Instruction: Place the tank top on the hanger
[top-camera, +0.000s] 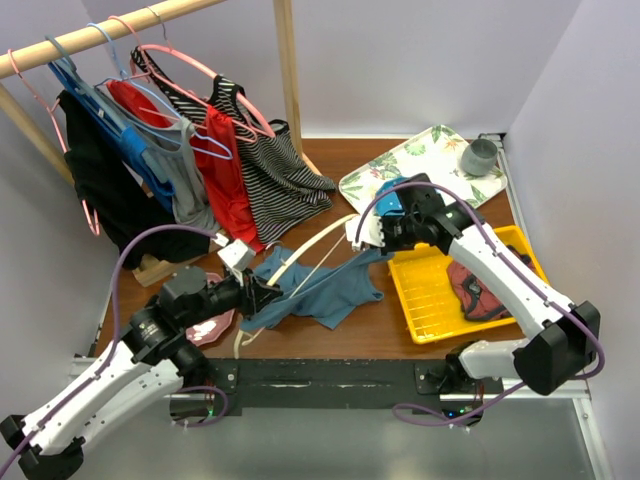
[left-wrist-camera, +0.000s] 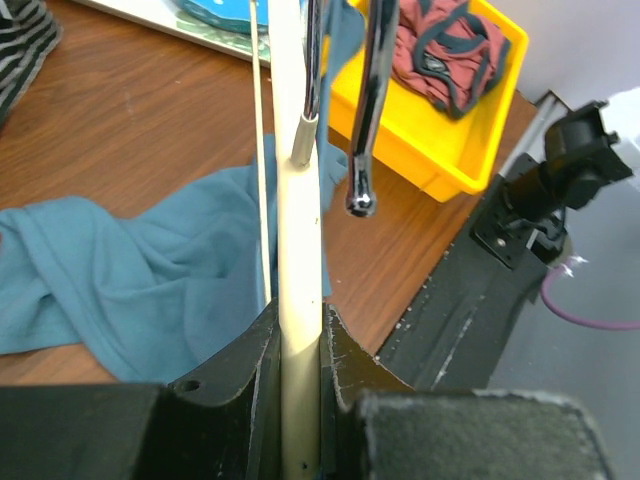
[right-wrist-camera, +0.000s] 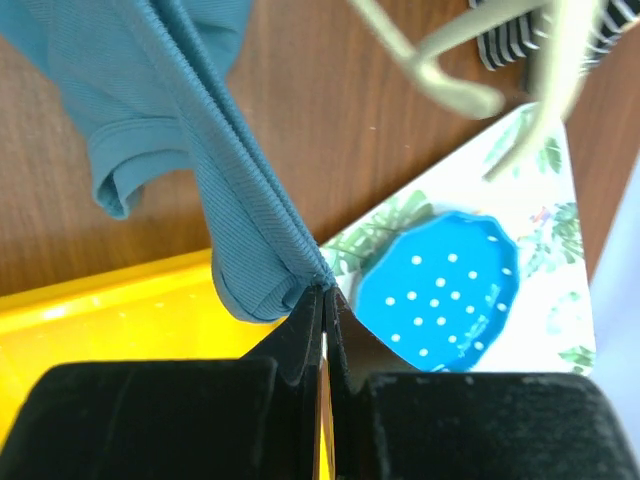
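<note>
The teal-blue tank top (top-camera: 325, 290) lies partly on the wooden table, one strap pulled taut up to the right. My right gripper (top-camera: 372, 240) is shut on that strap (right-wrist-camera: 250, 200), above the table's middle. The cream hanger (top-camera: 305, 255) slants from lower left to upper right across the top. My left gripper (top-camera: 268, 296) is shut on the hanger's arm (left-wrist-camera: 300, 300); its metal hook (left-wrist-camera: 362, 150) points away in the left wrist view. The tank top (left-wrist-camera: 130, 280) lies under and to the left of the hanger there.
A yellow bin (top-camera: 440, 290) with a dark red garment (top-camera: 478, 290) stands at the right. A floral tray (top-camera: 420, 165) holds a blue dotted plate (right-wrist-camera: 440, 290) and a grey cup (top-camera: 478, 155). Clothes on pink and blue hangers hang from a wooden rail (top-camera: 110, 30) at the back left.
</note>
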